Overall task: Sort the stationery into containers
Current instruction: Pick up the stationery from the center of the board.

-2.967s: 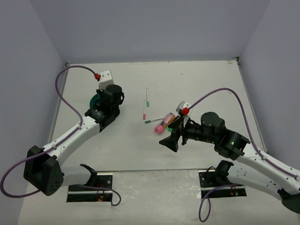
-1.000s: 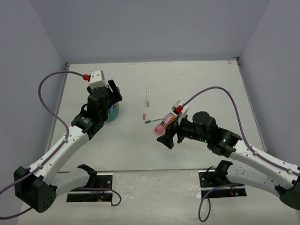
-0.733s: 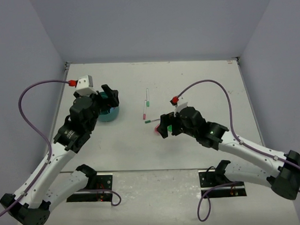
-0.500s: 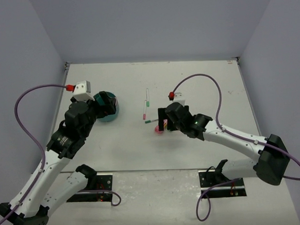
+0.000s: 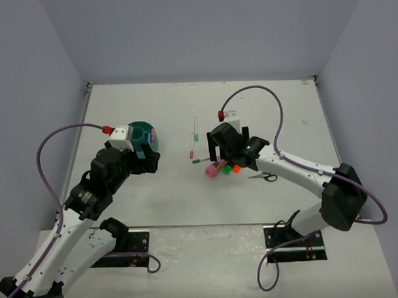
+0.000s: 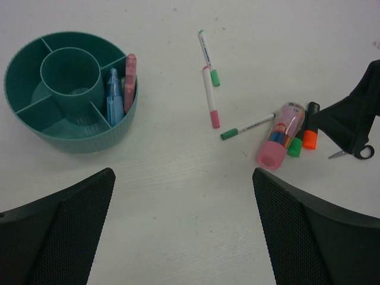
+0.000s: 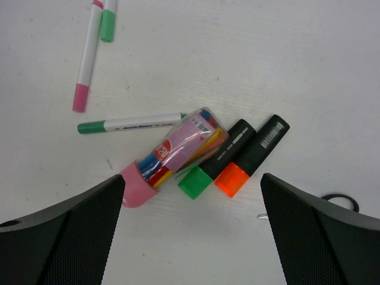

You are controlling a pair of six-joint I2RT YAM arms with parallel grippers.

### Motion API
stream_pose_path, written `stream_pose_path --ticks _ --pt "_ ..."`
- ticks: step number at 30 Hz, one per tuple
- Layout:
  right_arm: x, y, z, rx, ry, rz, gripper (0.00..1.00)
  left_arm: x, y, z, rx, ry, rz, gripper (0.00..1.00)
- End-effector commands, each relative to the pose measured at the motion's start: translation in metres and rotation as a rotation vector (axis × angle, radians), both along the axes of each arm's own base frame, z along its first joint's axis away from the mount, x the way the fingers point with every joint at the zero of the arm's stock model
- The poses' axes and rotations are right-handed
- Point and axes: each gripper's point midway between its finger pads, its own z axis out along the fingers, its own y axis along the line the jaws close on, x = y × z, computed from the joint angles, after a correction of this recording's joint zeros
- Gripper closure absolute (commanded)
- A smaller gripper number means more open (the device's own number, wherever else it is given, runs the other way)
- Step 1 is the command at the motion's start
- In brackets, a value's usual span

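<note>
My right gripper (image 7: 190,234) is wide open above the pink tube (image 7: 172,155), nothing held; left gripper (image 6: 184,231) also wide, empty.
The tube lies below my right gripper, 2 highlighters (image 7: 219,155) at its 3 o'clock, green one touching; organiser (image 6: 71,127) well apart at 9 o'clock. It looks light, stiff, slick, likely to roll: I'd pinch across mid-body.

White-black arms (image 5: 296,170), purple cables (image 5: 254,88), red plugs (image 5: 108,130).

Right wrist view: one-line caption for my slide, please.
Open right gripper poised above a pink-capped tube, green highlighter and orange highlighter lying side by side, a green-capped pen beside them.
</note>
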Motion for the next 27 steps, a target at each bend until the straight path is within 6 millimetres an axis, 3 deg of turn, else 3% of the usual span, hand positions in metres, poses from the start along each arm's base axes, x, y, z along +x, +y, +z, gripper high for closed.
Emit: stream_pose_path --ticks 1,2,3,7,9,10,12,13,14,18,27 --pt "0.046 -0.027 0.048 0.103 -0.041 -0.142 0.01 -0.004 -0.006 0.011 -0.02 -0.064 -0.057 0.0" --pt "0.05 -0.038 0.053 0.104 -0.034 -0.189 0.01 -0.004 -0.006 0.01 -0.024 -0.068 -0.056 0.0" --pt "0.052 -0.039 0.045 0.165 -0.001 -0.296 0.01 -0.004 -0.007 0.01 -0.03 -0.072 -0.061 0.0" --pt "0.055 -0.031 0.012 0.271 0.058 -0.465 0.02 -0.006 -0.006 0.013 -0.042 -0.082 -0.061 0.0" --pt "0.057 -0.026 -0.008 0.313 0.095 -0.557 0.07 -0.007 -0.008 0.011 -0.049 -0.081 -0.07 0.0" --pt "0.058 -0.023 -0.007 0.337 0.103 -0.575 0.09 -0.007 -0.01 0.011 -0.053 -0.081 -0.08 0.0" --pt "0.055 -0.021 -0.026 0.309 0.169 -0.634 0.12 -0.007 -0.014 0.008 -0.053 -0.069 -0.099 0.0" --pt "0.058 -0.015 -0.025 0.335 0.177 -0.667 0.14 -0.007 -0.015 0.008 -0.049 -0.064 -0.106 0.0" --pt "0.056 -0.015 -0.036 0.305 0.21 -0.686 0.16 -0.007 -0.015 0.008 -0.047 -0.062 -0.105 0.0" --pt "0.056 0.003 -0.044 0.336 0.242 -0.728 0.18 -0.009 -0.014 0.012 -0.057 -0.082 -0.108 0.0" --pt "0.039 0.007 -0.073 0.291 0.281 -0.83 0.27 -0.013 -0.013 0.017 -0.07 -0.105 -0.115 0.0"
